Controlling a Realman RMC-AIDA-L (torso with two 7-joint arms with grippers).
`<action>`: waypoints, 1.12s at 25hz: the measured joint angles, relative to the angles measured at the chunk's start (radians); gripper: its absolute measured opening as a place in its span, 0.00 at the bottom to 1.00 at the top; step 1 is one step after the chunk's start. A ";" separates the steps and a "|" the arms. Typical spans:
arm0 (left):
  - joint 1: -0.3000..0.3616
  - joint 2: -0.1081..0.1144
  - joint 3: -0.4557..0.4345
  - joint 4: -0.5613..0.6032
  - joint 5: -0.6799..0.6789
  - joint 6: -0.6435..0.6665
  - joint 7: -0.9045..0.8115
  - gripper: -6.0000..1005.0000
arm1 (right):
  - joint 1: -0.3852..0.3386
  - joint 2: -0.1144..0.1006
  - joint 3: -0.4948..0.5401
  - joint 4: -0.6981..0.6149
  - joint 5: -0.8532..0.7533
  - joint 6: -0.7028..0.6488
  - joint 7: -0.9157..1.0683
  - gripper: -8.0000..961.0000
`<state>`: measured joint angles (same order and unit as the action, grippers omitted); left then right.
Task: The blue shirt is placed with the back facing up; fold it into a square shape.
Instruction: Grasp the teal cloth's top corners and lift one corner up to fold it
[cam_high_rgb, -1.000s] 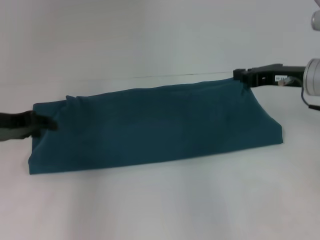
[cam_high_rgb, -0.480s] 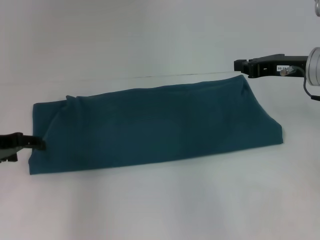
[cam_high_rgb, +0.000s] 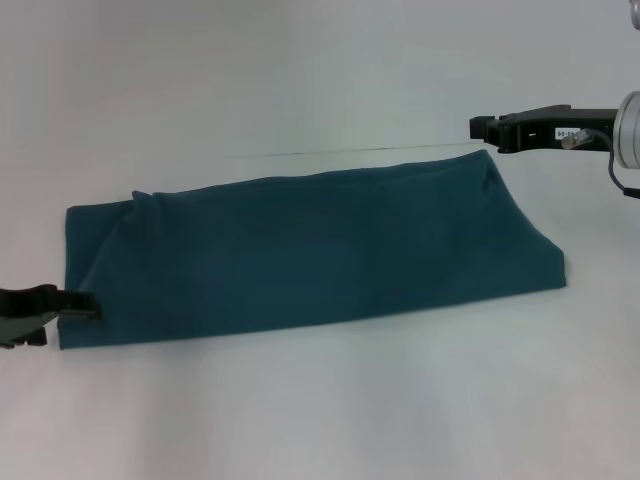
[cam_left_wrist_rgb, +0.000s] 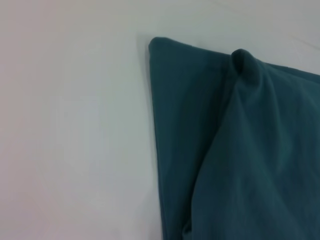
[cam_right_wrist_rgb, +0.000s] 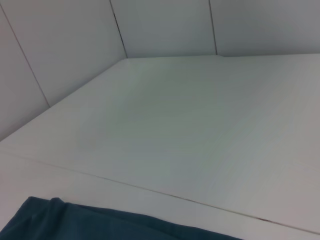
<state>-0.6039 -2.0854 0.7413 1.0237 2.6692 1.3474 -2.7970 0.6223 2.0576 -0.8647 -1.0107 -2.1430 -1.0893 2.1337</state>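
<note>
Left gripper (cam_high_rgb: 88, 304) at near left corner of blue shirt (cam_high_rgb: 310, 250), grip state unclear. Right gripper (cam_high_rgb: 478, 129) above far right corner, also unclear. Shirt folded into long band on white table (cam_high_rgb: 330, 410).

Left tool (cam_high_rgb: 85, 304): arm cut off by the head view's left edge; its tip seems to meet the blue shirt (cam_high_rgb: 310, 250), contact unclear. Right tool (cam_high_rgb: 480, 129): arm cropped at right edge, finger gap unreadable. Wrist views crop the shirt.
</note>
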 joint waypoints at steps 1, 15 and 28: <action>0.001 -0.001 -0.002 0.000 0.000 0.000 -0.001 0.86 | 0.000 0.000 0.000 0.000 0.000 0.000 -0.001 0.01; 0.011 -0.010 -0.004 -0.043 0.000 -0.045 -0.004 0.86 | -0.001 0.002 0.001 -0.002 0.000 0.002 -0.004 0.01; 0.001 -0.013 0.003 -0.078 0.000 -0.084 -0.019 0.86 | 0.000 0.005 0.001 -0.017 0.000 -0.002 -0.001 0.01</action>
<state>-0.6034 -2.0981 0.7441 0.9453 2.6691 1.2631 -2.8161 0.6219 2.0630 -0.8636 -1.0281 -2.1429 -1.0914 2.1322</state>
